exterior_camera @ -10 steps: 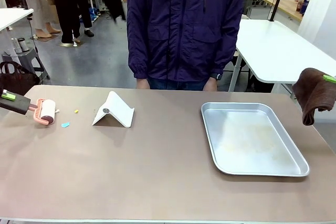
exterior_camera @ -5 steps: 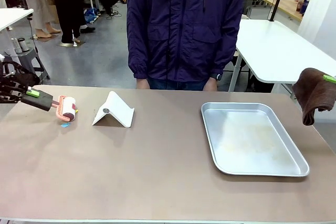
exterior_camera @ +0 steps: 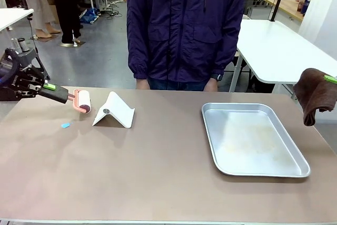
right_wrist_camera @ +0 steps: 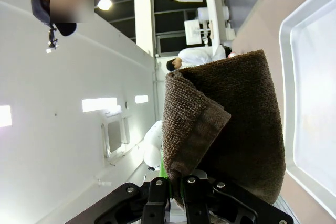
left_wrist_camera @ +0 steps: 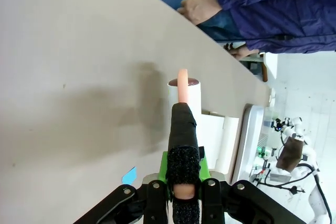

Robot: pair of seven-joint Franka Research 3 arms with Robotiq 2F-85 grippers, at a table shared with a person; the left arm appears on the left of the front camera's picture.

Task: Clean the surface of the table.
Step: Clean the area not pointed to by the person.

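Change: the left jaws, clenched on the black handle of the pink lint roller (exterior_camera: 82,101), have swept across the beige tabletop (exterior_camera: 158,172) from its left edge toward the middle. The roller head now sits just short of the white folded stand (exterior_camera: 114,110), which lies straight ahead of those jaws. It looks lifted, since in the left wrist view its shadow falls apart from it. The small yellow scrap that lay ahead of the roller a second ago can no longer be made out, so it was probably picked up. The blue scrap (exterior_camera: 65,125) was passed over half a second ago and is still on the tabletop, now below and beside the left jaws' handle, behind the roller head. So the pass was only partly good; my read is that the blue bit needs another roll.

The right jaws have not moved. They are clamped on a folded brown towel (exterior_camera: 314,96) that hangs in the air off the tabletop's right end, with the metal tray (exterior_camera: 253,140) below and inboard of them.

Counts, big to small:
- tabletop – one, under both jaws, mostly bare
- person (exterior_camera: 184,25) – one at the far edge, opposite both jaws, with two hands down at that edge
- metal tray – one, nothing in it
- brown towel – one
- white stand – one
- lint roller – one
- scraps – one blue
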